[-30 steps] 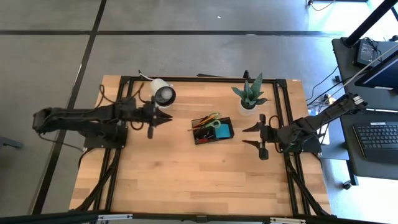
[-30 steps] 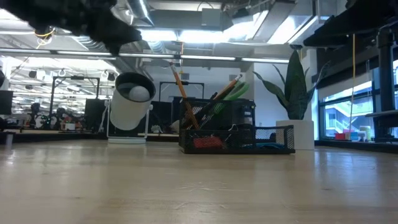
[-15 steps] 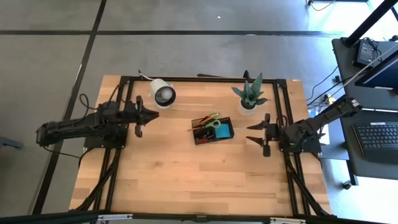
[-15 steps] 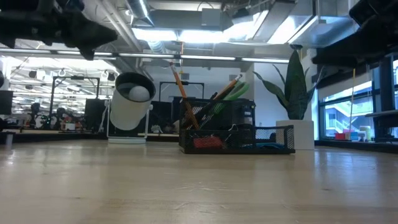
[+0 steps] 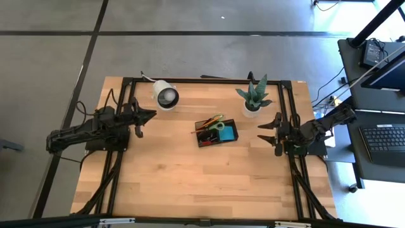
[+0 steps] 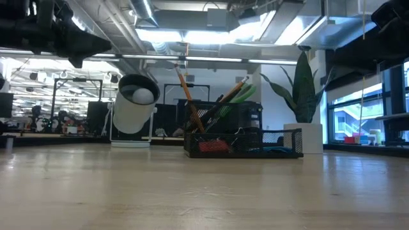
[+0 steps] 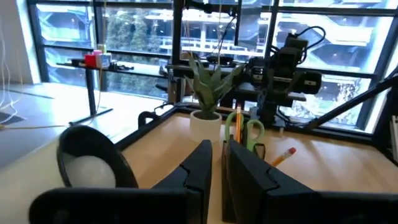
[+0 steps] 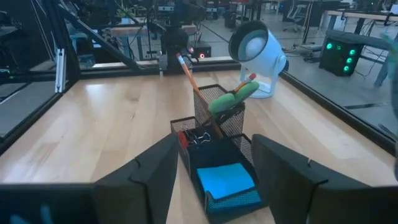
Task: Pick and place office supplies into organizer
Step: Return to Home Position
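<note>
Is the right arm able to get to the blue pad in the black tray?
Probably yes. The right gripper is open and faces the blue pad, which lies uncovered in the near compartment of the black tray. Nothing stands between them.

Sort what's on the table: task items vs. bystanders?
Job: organizer, and inside it the scissors, pencil, blue pad and black clip.
Just lying about: white lamp, potted plant.
</note>
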You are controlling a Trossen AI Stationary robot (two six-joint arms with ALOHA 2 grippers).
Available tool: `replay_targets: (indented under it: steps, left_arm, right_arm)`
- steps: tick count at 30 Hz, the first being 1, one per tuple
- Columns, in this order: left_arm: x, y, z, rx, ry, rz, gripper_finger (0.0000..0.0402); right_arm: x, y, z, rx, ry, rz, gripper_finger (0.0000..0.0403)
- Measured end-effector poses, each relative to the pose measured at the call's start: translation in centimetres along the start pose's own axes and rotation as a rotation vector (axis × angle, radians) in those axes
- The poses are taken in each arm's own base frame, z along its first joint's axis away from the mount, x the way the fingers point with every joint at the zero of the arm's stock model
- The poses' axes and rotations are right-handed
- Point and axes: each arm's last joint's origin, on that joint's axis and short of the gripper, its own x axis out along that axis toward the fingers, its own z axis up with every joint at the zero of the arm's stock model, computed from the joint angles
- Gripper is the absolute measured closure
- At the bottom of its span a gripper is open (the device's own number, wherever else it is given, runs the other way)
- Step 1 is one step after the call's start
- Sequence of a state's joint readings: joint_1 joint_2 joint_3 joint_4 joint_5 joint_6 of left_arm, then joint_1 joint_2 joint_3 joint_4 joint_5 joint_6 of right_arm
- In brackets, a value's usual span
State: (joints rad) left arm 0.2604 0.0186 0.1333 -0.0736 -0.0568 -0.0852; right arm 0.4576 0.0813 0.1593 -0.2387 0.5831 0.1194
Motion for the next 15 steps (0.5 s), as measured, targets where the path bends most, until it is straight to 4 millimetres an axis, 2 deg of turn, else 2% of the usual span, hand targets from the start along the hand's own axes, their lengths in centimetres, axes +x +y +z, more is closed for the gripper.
replay_targets:
  steps: [4,15]
  left_arm:
    - [-0.16,0.1,-0.26,0.013,0.019,0.027,0.0359]
    - [-0.19,0.21,-0.76,0.012,0.068,0.052,0.0359]
  right_arm:
    - [-0.62,-0.44,-0.27,0.001,-0.002,0.0,0.0196]
    - [-0.63,-0.46,-0.36,-0.006,0.007,-0.001,0.0196]
